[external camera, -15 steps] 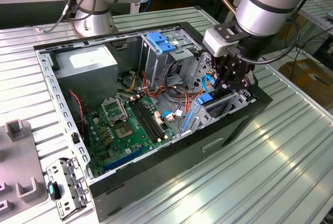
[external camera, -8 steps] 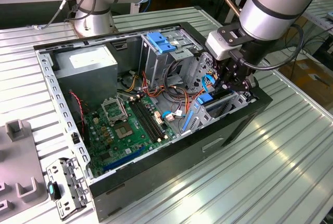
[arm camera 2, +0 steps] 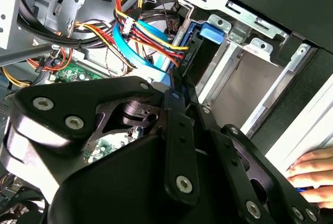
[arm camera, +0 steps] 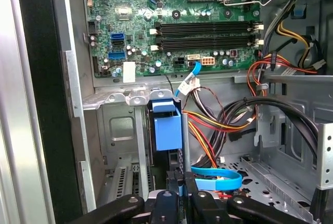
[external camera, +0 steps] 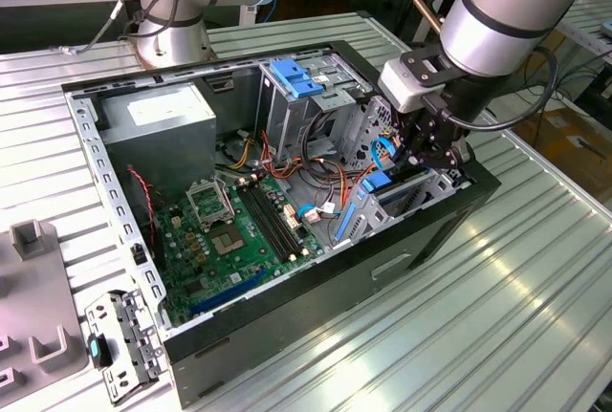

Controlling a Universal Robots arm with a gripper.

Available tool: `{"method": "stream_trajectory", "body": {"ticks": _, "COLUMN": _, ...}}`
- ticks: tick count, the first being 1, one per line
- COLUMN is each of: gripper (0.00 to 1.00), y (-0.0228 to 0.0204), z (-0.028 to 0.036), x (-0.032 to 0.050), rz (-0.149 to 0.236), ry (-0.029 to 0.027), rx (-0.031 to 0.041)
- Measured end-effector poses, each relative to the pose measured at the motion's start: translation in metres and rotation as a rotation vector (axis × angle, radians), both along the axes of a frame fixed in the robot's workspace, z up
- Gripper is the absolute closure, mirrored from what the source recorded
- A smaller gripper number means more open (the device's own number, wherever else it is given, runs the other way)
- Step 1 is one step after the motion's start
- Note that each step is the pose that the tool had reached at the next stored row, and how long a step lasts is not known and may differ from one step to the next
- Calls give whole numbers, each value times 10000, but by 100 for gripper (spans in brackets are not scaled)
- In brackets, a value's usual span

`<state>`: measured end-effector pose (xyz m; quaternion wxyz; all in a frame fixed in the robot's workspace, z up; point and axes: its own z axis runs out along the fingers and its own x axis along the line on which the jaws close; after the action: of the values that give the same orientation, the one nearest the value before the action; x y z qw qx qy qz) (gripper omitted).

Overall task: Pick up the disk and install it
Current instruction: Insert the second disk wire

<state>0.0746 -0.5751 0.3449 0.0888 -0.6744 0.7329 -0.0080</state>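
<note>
The disk point(arm camera: 167, 128) stands on edge in a metal bay point(arm camera: 119, 130) at the front end of the open computer case point(external camera: 316, 278), its bright blue carrier frame showing. My gripper point(arm camera: 179, 195) reaches down into the case and is shut on the disk's near edge. In the second wrist view the disk point(arm camera 2: 193, 52) runs from my gripper point(arm camera 2: 177, 91) into the bay, with a blue tab point(arm camera 2: 210, 31) at its far end. In the exterior view my gripper point(external camera: 413, 159) sits low at the case's right end, just above the disk point(external camera: 379, 183).
Bundled red, yellow and black cables point(arm camera: 218, 125) and a blue flat cable point(arm camera: 216, 177) lie beside the bay. The green motherboard point(external camera: 229, 230), a power supply point(external camera: 158, 125) and a tall cage with a blue latch point(external camera: 296, 77) are inside the case. A person's hand point(arm camera 2: 312, 174) rests outside it.
</note>
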Motion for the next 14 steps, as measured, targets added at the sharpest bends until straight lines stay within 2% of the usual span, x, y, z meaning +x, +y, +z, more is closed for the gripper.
{"method": "stream_trajectory", "body": {"ticks": 14, "gripper": 84, "y": 0, "z": -28, "x": 15, "rz": 7, "ry": -1, "rx": 0}}
